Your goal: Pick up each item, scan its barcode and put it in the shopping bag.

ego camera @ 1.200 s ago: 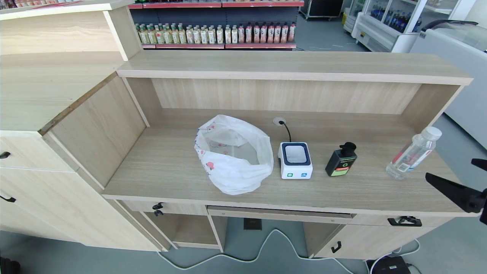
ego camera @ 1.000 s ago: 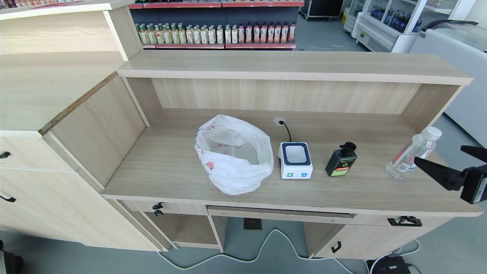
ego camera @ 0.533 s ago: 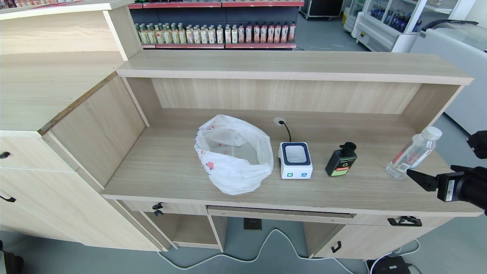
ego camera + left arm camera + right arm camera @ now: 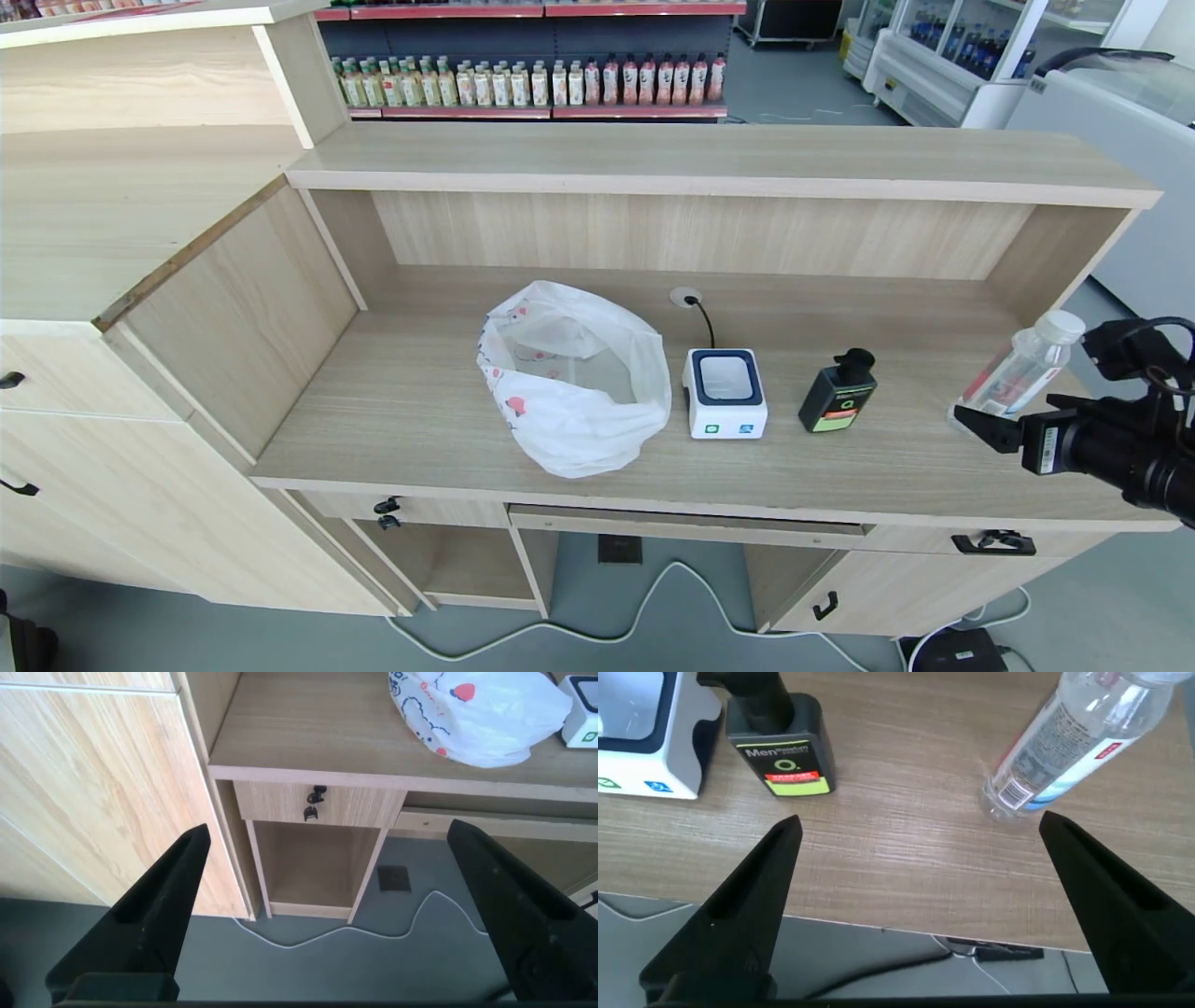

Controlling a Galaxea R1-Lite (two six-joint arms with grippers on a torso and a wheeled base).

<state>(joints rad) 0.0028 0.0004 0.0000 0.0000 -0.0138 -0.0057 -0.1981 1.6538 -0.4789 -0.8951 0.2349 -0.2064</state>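
Note:
A clear water bottle point(image 4: 1016, 378) point(image 4: 1074, 742) stands at the counter's right end. A black pump bottle point(image 4: 837, 397) point(image 4: 778, 751) stands left of it, beside the white barcode scanner point(image 4: 724, 392) point(image 4: 645, 737). The white shopping bag point(image 4: 571, 373) point(image 4: 476, 714) sits open further left. My right gripper point(image 4: 1022, 385) point(image 4: 920, 826) is open at the counter's right front, just short of the water bottle's base, holding nothing. My left gripper point(image 4: 327, 831) hangs open and empty above counter height, facing the counter's front left.
A raised shelf point(image 4: 719, 163) overhangs the back of the counter point(image 4: 420, 411), with side walls at both ends. A cable runs from the scanner to a hole point(image 4: 685, 297) in the counter. Drawers with handles point(image 4: 316, 803) sit under the front edge.
My right gripper has swung in from the right edge and moved left over the counter's end, nearing the water bottle. The items have not moved.

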